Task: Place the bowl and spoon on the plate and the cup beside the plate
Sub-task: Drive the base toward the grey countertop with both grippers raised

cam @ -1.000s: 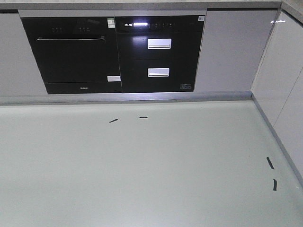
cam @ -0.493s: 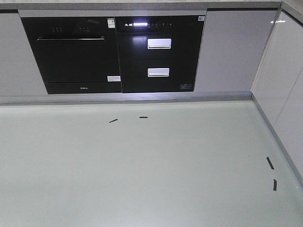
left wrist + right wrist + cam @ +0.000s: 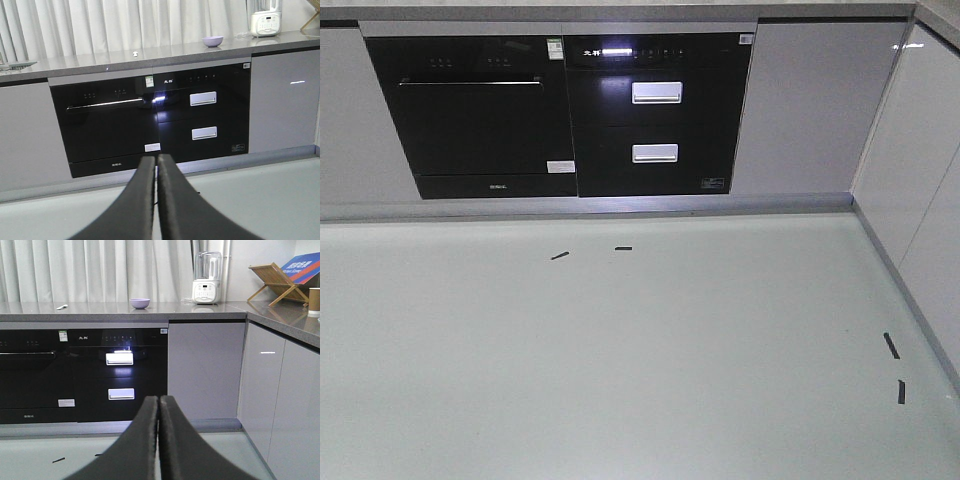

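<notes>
The lavender bowl [image 3: 213, 41] [image 3: 139, 303] sits on the grey countertop [image 3: 100, 311] far ahead, above the black ovens. To the bowl's left lies the small pale spoon [image 3: 135, 53] [image 3: 61, 306]. On the right-hand counter stands the brown cup [image 3: 314, 301] with a white rim. The plate is out of view. My left gripper [image 3: 156, 160] is high over the pale floor, pointing level ahead, shut with nothing in it. Held the same way, my right gripper [image 3: 159, 399] is shut and holds nothing. Neither gripper appears in the front view.
Two black built-in ovens [image 3: 560, 115] fill the cabinet front ahead. Grey cabinets [image 3: 920, 170] run along the right side. A white blender [image 3: 207, 279] and a wooden rack [image 3: 277, 276] stand on the counter. Short black tape marks [image 3: 560, 255] lie on the floor.
</notes>
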You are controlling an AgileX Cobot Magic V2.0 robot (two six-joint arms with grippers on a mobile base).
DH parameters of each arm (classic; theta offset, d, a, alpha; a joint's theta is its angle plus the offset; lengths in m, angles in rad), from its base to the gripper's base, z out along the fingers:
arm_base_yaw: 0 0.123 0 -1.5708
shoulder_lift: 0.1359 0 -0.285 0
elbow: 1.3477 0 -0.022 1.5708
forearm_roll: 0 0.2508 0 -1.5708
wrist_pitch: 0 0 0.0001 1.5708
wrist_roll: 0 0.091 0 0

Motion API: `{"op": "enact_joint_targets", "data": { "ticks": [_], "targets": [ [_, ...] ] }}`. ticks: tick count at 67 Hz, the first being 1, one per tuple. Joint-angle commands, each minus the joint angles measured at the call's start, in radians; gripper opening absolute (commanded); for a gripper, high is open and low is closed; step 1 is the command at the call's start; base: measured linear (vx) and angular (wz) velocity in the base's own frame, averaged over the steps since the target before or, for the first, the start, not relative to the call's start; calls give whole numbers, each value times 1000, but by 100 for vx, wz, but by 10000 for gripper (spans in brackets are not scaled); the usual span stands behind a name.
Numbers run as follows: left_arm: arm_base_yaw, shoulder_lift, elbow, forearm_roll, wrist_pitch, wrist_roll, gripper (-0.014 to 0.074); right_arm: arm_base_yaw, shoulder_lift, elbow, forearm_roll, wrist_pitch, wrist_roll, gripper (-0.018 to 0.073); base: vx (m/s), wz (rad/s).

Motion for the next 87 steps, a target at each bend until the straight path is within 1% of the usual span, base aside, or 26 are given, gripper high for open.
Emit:
{"op": "enact_joint_targets", "data": {
  "ticks": [1,87],
  "targets": [
    [-1,-5,-7,0,-75,-11,-6,-6,-8,4,-2,-77,-6,-6,1,1],
    [-1,-5,-7,0,-75,-11,-6,-6,-8,4,-2,-77,-6,-6,7,0]
  ]
}}
